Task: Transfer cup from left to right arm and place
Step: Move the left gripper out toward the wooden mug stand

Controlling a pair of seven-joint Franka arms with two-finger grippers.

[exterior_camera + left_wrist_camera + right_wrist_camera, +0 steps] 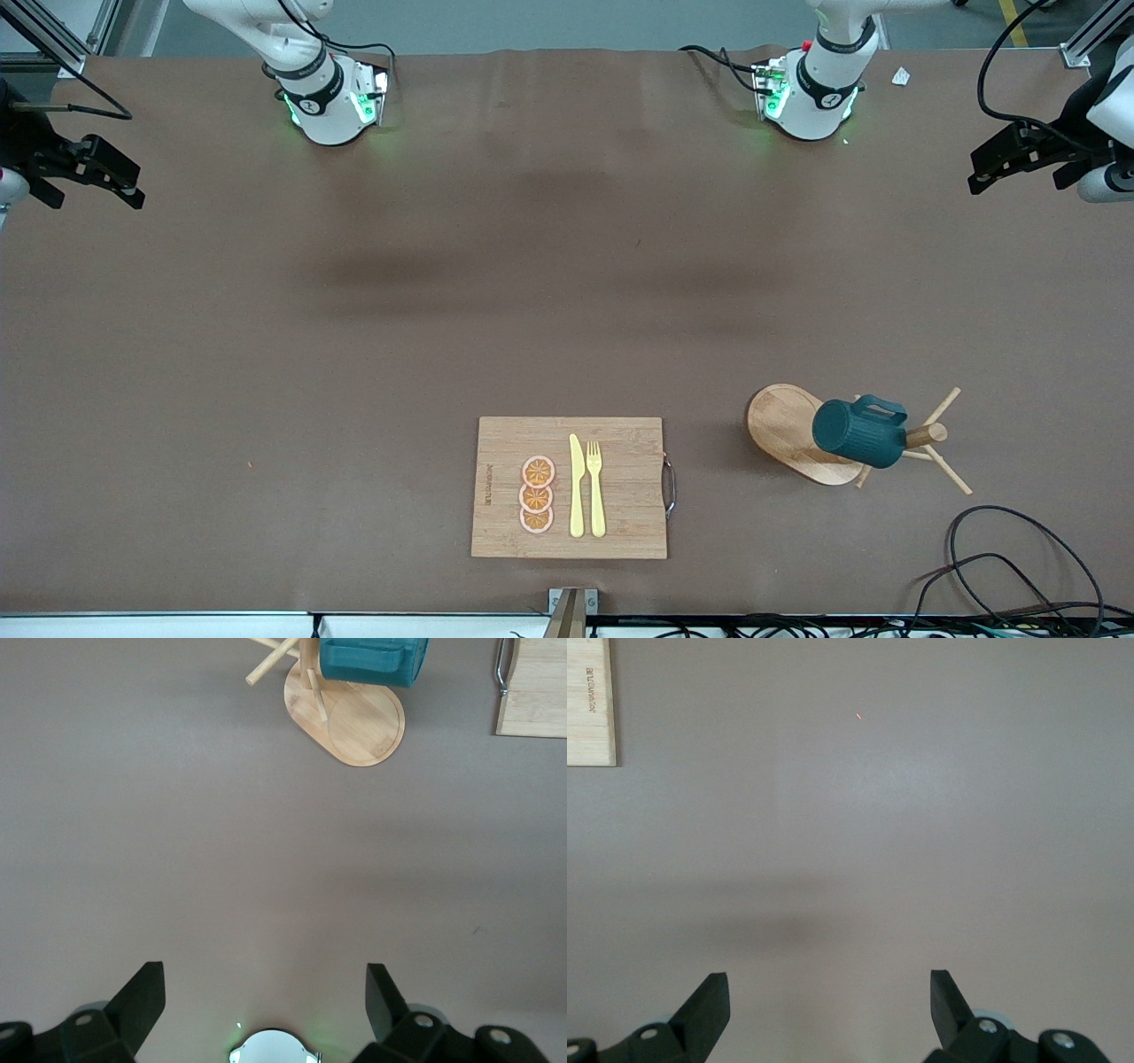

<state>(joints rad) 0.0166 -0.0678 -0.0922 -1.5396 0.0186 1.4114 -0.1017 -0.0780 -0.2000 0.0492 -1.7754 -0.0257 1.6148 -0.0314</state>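
Note:
The dark teal ribbed cup (855, 432) hangs tilted on a peg of the wooden peg rack (784, 430), near the front camera toward the left arm's end of the table. In the left wrist view the cup (372, 660) and the rack's base (354, 722) show well away from the fingers. My left gripper (983, 175) is open and empty, raised at the left arm's end of the table; it also shows in its wrist view (266, 992). My right gripper (131, 190) is open and empty, raised at the right arm's end, over bare table in its wrist view (829, 992).
A wooden cutting board (620, 443) lies near the front camera at mid-table, beside the rack. It carries three orange slices (537, 494), a yellow knife (577, 487) and a yellow fork (595, 487). Black cables (1019, 549) loop by the table's corner near the rack.

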